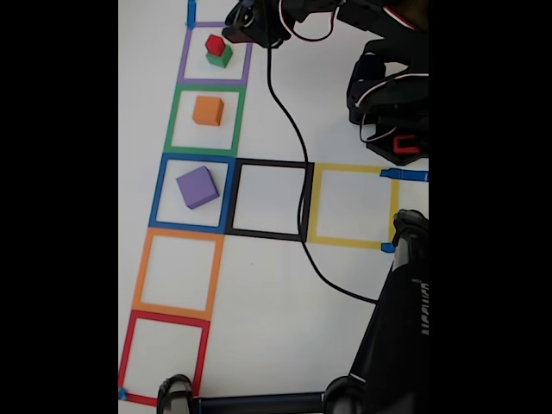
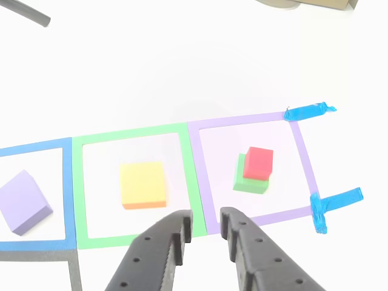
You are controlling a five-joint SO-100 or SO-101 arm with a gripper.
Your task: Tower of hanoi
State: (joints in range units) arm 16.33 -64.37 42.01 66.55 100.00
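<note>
The tower of hanoi cubes lie in a row of tape squares. The tiny red cube (image 1: 215,44) (image 2: 259,162) sits on the green cube (image 1: 222,59) (image 2: 247,183) inside the purple tape square (image 2: 200,170). The orange cube (image 1: 208,110) (image 2: 143,184) rests in the green tape square, and the purple cube (image 1: 197,186) (image 2: 24,200) in the blue one. My gripper (image 1: 238,30) (image 2: 207,217) hovers above the border between the green and purple squares, near the red-on-green stack. Its jaws stand slightly apart with nothing between them.
A black cable (image 1: 289,129) runs from the arm across the black tape square (image 1: 269,164). Yellow (image 1: 352,170), orange (image 1: 177,234) and red (image 1: 164,317) tape squares hold nothing. The arm's base (image 1: 392,95) is at top right; a black stand (image 1: 397,328) occupies the bottom right.
</note>
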